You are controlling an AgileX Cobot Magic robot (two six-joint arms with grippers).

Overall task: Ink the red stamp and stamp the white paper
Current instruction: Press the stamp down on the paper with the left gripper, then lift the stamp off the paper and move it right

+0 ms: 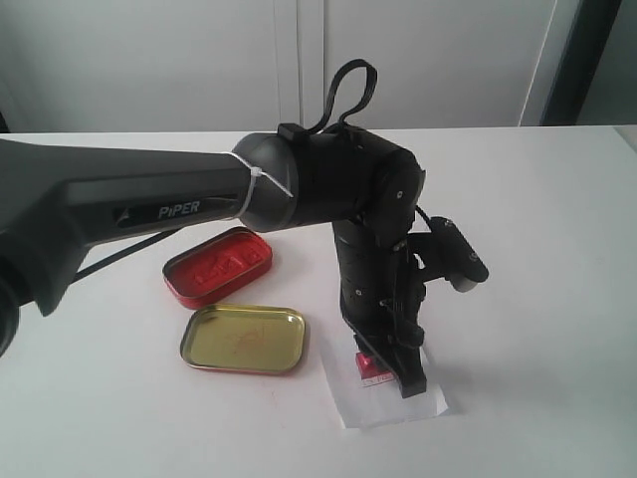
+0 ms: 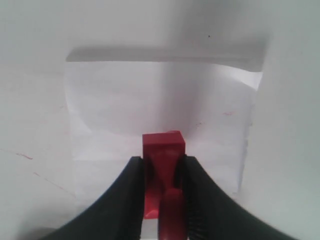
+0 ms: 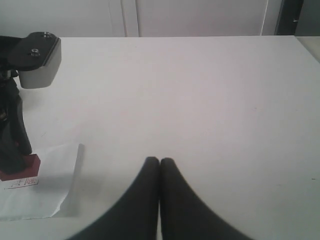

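The small red stamp stands base-down on the white paper, towards the front of the table. My left gripper reaches down from above and is shut on the stamp, one black finger on each side of it. The paper spreads out beyond the stamp with a fold crease across it. In the right wrist view, the stamp and the paper show off to one side. My right gripper is shut on nothing over bare table and is not in the exterior view.
A red rectangular tin with a red ink pad lies left of the left arm, and an open gold tin sits in front of it. The left arm's wrist camera juts out above the paper.
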